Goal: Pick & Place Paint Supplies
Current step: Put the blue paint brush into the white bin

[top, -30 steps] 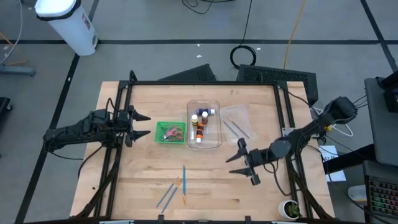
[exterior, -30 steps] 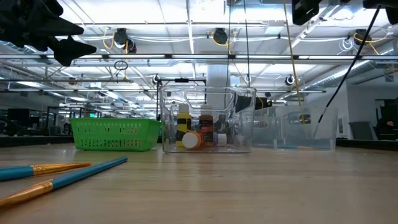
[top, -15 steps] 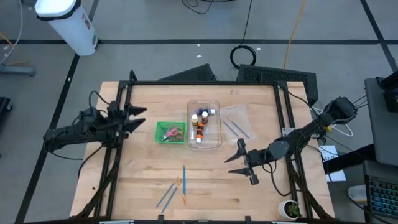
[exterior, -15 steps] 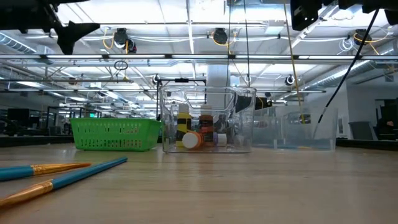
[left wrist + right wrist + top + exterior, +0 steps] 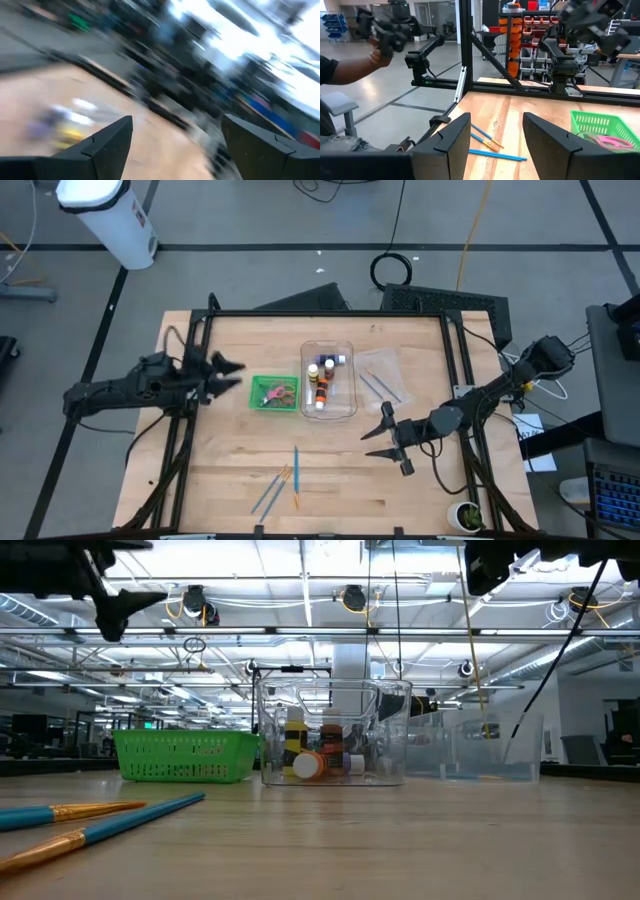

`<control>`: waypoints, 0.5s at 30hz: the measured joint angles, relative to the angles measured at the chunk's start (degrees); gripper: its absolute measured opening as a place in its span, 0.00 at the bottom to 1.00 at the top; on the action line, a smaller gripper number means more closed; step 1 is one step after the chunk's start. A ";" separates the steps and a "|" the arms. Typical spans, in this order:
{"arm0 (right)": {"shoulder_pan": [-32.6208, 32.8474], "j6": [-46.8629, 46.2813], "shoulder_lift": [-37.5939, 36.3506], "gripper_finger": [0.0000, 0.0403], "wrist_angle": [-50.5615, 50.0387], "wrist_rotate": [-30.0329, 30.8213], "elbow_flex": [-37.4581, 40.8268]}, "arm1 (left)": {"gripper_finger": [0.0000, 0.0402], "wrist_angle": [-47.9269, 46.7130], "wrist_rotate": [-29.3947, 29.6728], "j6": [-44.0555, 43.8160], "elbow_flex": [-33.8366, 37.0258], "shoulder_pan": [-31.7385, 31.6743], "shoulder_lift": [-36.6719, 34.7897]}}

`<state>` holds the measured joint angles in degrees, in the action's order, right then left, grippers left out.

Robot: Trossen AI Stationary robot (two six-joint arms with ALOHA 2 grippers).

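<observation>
Over the table's left side my left gripper (image 5: 228, 373) hangs in the air beside the green basket (image 5: 258, 404), fingers spread and empty. From the low camera it shows only as a dark shape high up (image 5: 120, 602), well above the basket (image 5: 182, 756). Its wrist camera is blurred — I can make out my two open fingers (image 5: 102, 147) and bare wood, little else.

My right gripper (image 5: 384, 438) hovers over the right half of the table, below the clear bins, fingers also spread, holding nothing. Its wrist camera looks across the wood between my fingers (image 5: 452, 135) to the brushes (image 5: 492, 147) and the basket (image 5: 600, 125) beyond.

The scissors (image 5: 274, 393) lie in the basket — pink handles showing. Paint bottles (image 5: 322, 383) sit in the clear bin (image 5: 348, 348) at the table's middle, touching the basket's right side; low down I see them bunched behind its wall (image 5: 320, 752). A second clear tray (image 5: 392, 362) just right of it holds two thin blue brushes (image 5: 380, 387).

Near the front edge, three more brushes (image 5: 283, 483) lie loose on the table (image 5: 420, 490), blue and orange, well apart from both of my grippers. A person's arm (image 5: 350, 70) shows in the room beyond.
</observation>
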<state>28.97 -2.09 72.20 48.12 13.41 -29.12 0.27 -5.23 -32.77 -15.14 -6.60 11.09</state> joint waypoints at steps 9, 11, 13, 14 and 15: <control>0.00 -4.57 0.00 0.42 -0.01 -0.02 0.00 | 0.77 29.69 0.99 4.90 -1.17 24.27 30.70; 0.00 -4.57 0.00 0.42 -0.14 -0.02 0.00 | 0.77 31.04 2.92 7.78 -3.53 29.53 37.52; 0.00 -4.90 0.00 0.42 -0.46 -0.03 0.00 | 0.77 29.19 5.41 9.50 -7.59 34.24 43.48; 0.00 -5.09 0.00 0.42 -0.53 -0.04 0.00 | 0.77 26.42 7.18 9.83 -9.91 36.19 46.09; 0.00 -5.36 0.00 0.42 -0.49 -0.03 0.00 | 0.77 22.79 9.22 9.80 -12.36 37.99 48.62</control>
<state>28.97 -7.44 72.20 47.63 13.38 -29.12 23.06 3.99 -22.97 -27.49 31.39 59.71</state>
